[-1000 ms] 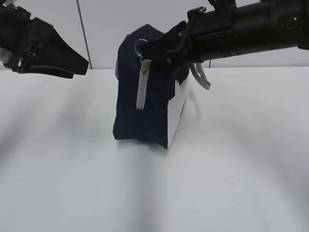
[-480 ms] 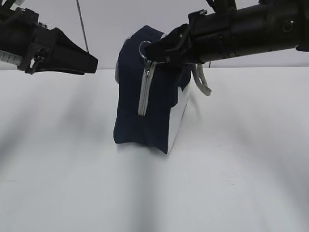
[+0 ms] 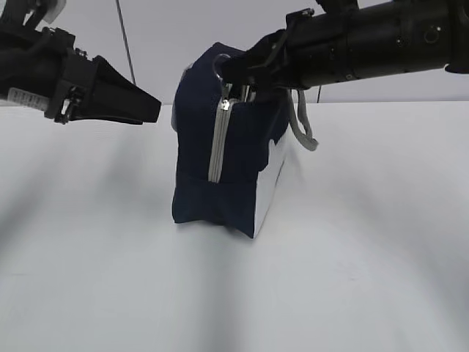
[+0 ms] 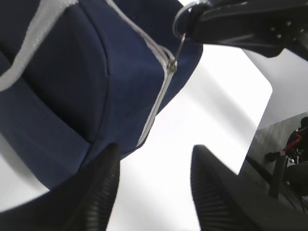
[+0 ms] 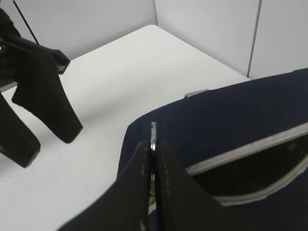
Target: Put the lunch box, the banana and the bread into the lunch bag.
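The lunch bag stands on the white table under your right gripper, which is clamped on the ring pull. Since a second ago, your half-spread, empty left gripper has moved closer to the bag's side. The wall behind is pale grey.

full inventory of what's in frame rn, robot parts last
lunch bag: one, navy with white side panel, upright mid-table
zipper: one, grey, down the bag's near end; partly open along the top in the right wrist view
ring pull: one, metal, at the bag's top
strap handle: one visible, grey, hanging off the bag's right side
table: one, white
left pincer: black, open, left of the bag, apart from it
right pincer: black, shut on the ring pull
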